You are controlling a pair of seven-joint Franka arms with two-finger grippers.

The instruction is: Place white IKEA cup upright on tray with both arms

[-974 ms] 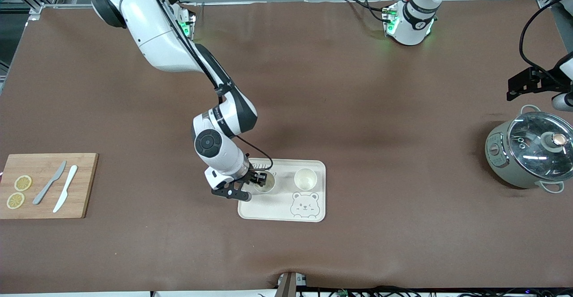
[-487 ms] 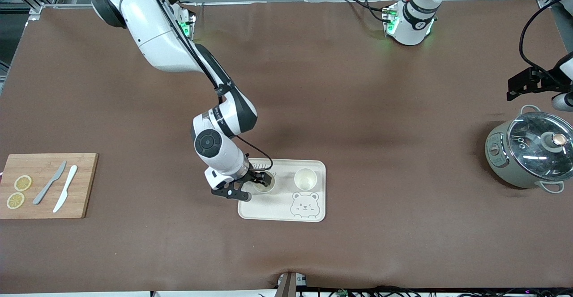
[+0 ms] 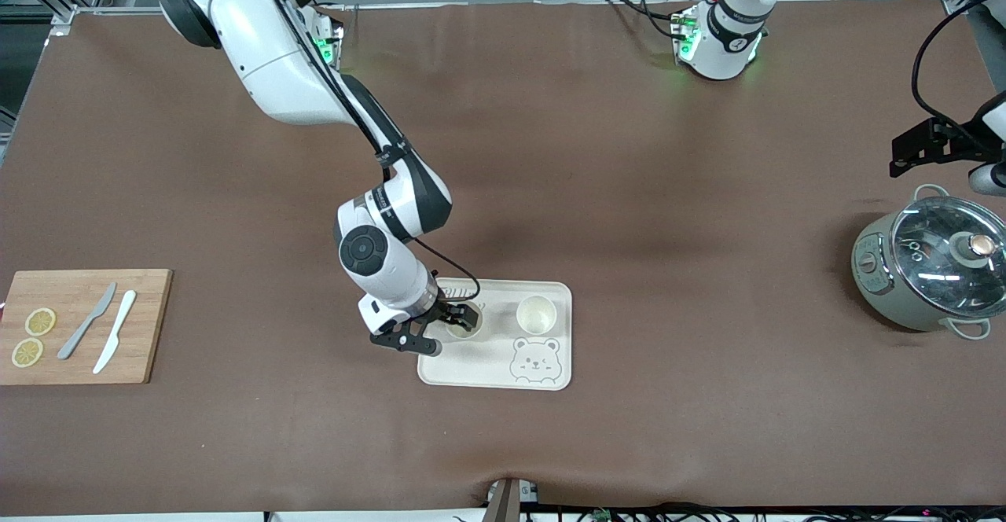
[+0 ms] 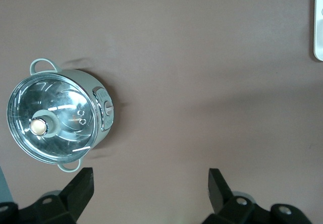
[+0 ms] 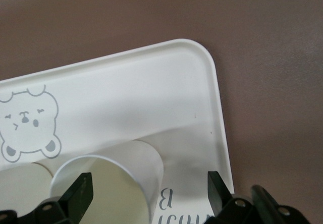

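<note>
Right gripper (image 3: 464,317) stands released astride the upright cup (image 3: 463,322) on the tray (image 3: 550,376); left gripper (image 4: 150,178), released, waits over the table at the tray's three o'clock.

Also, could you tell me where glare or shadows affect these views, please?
Front view: the pot lid shows bright streaks of glare, and soft arm shadows darken the table. Left wrist view: the same lid glare, plus a broad shadow band across the table; the left gripper is open. Right wrist view: the right gripper, open around a cup, shades the tray.
</note>
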